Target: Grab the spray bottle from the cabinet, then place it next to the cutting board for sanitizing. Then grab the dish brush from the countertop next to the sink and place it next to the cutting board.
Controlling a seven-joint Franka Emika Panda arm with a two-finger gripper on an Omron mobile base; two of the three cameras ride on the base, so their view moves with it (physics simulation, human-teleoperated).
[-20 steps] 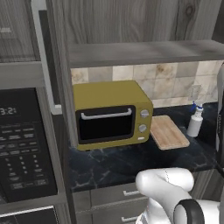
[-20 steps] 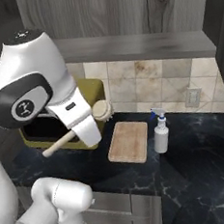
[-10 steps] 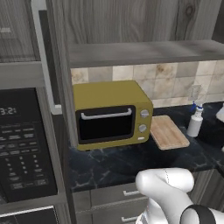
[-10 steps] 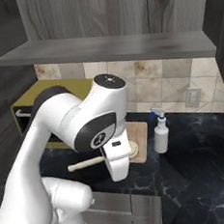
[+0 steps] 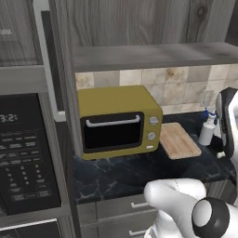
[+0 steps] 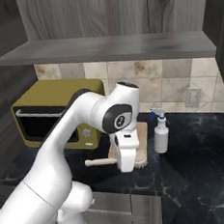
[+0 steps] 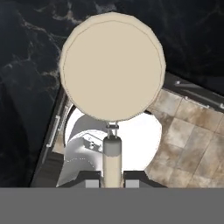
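My gripper (image 6: 121,161) is shut on the dish brush (image 6: 98,162), which is held level well above the black countertop (image 6: 198,183), not yet at the tan cutting board (image 6: 143,129). In the hand view the brush's round cream head (image 7: 113,65) faces the camera. Its thin handle (image 7: 112,157) runs down between the shut fingertips (image 7: 91,176). The off-white spray bottle (image 6: 160,132) with its blue trigger stands upright just right of the cutting board (image 5: 179,139). In the left base view the spray bottle (image 5: 207,130) is beside my arm (image 5: 228,122). The grey cabinet shelf (image 6: 107,47) hangs above.
A yellow toaster oven (image 5: 118,121) stands on the counter left of the board. A dark built-in microwave (image 5: 28,153) fills the far left. Grey drawers (image 5: 116,207) run under the counter edge. Open black counter lies to the right of the bottle (image 6: 204,144).
The arm has swung rightward and down with the brush, from in front of the toaster oven toward the cutting board. The bottle and board have not moved.
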